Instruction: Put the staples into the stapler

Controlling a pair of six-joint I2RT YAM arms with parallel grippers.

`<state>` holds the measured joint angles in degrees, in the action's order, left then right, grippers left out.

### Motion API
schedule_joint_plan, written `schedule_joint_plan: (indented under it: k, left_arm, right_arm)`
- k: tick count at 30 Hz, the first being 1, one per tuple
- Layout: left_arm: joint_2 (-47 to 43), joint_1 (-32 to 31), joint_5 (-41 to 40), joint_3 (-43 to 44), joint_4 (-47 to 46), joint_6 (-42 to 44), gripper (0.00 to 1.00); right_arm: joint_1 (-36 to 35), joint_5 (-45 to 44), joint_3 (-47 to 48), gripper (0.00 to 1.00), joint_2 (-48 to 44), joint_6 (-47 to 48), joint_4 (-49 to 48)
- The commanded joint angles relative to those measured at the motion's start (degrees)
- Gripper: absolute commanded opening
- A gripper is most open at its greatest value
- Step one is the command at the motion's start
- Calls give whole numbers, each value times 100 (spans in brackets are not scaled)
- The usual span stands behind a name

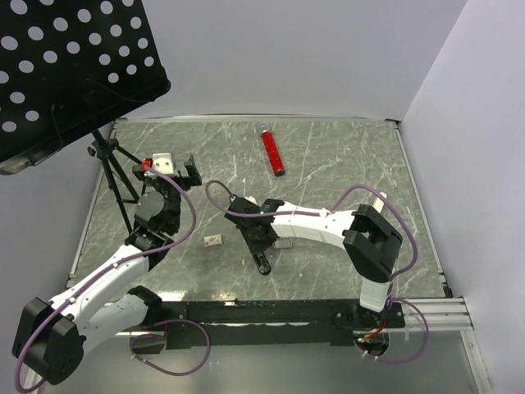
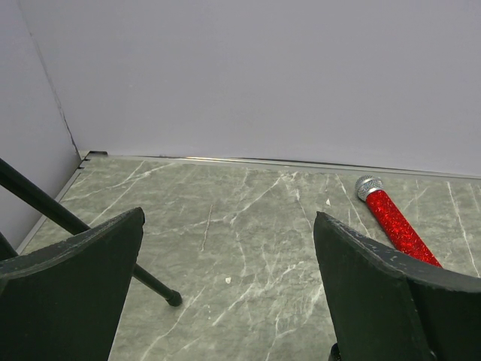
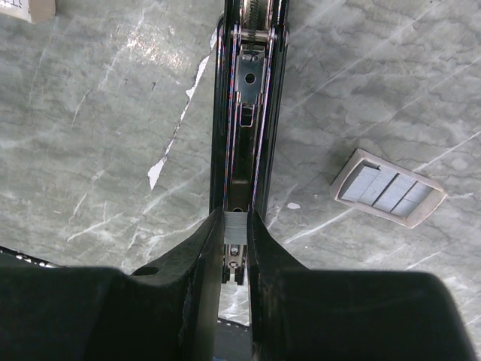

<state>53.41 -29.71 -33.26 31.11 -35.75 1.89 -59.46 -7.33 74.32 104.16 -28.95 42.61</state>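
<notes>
The base rail (image 1: 271, 312) runs along the near edge of the table (image 1: 361, 164), with both arms rising from it. The left arm leans up and to the right. The right arm bends from the right corner toward the middle.

The right gripper (image 1: 257, 233) hangs at mid-table, straight over the stapler (image 1: 262, 259). Seen from its wrist, its fingers (image 3: 192, 263) are drawn close together and pinch the staples (image 3: 234, 227), a short grey strip, between their tips. The stapler lies open on the table, its metal channel bare and running away from the fingers. The strip sits in line with the near end of that channel. Whether it touches the metal cannot be told.

Just to the right of the stapler in the wrist view, and apart from it, lies a small pale tray (image 3: 342, 180) with grey strips inside. A beige box piece (image 1: 212, 240) lies on the table to the left of the stapler, apart from it.

Farther back on the left, the left gripper (image 2: 229, 222) is held above the table with its fingers spread wide and nothing between them. A tripod (image 1: 115, 176) stands beside it, one foot on the marble, and a black perforated panel (image 1: 66, 66) hangs over that corner.

Near the far wall a red tube (image 1: 273, 150) lies flat, well apart from both grippers.
</notes>
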Motion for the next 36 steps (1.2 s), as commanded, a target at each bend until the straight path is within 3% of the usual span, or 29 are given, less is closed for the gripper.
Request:
schedule_joint_plan:
  k: [1, 22, 36]
  left_arm:
    - [-67, -26, 30, 0, -213, -40, 100]
    - [-76, -17, 12, 9, -205, -31, 99]
    - [-102, -26, 3, 17, -205, -13, 99]
  right_arm:
    - [57, 56, -146, 7, -247, -50, -104]
    - [66, -13, -331, 8, -36, -67, -69]
    - [84, -198, -744, 10, -423, -234, -552]
